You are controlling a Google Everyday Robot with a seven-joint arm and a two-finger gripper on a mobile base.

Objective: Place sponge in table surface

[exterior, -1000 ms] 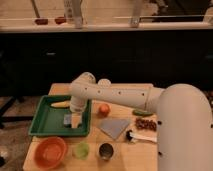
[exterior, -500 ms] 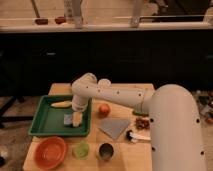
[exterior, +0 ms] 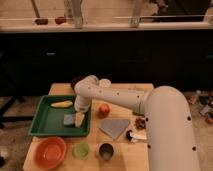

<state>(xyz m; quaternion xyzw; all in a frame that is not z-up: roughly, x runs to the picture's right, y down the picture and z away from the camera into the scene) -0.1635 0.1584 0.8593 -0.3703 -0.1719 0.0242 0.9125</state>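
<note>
The sponge (exterior: 69, 119), a small thick grey-blue block, lies in the green tray (exterior: 47, 123) near its front right part. My gripper (exterior: 79, 116) hangs from the white arm right over the tray, just right of the sponge, with a pale finger beside it. The light wooden table surface (exterior: 122, 150) carries the tray and all the other items.
A banana (exterior: 61, 104) lies at the tray's back. A red apple (exterior: 104, 108), a flat grey-blue cloth (exterior: 114, 127), an orange bowl (exterior: 49, 152), a green cup (exterior: 81, 149), a dark cup (exterior: 105, 150) and dark grapes (exterior: 140, 122) sit on the table. A dark counter stands behind.
The arm's elbow has shifted slightly toward the left and near side; the gripper stays low over the tray by the sponge. The sponge has not visibly moved.
</note>
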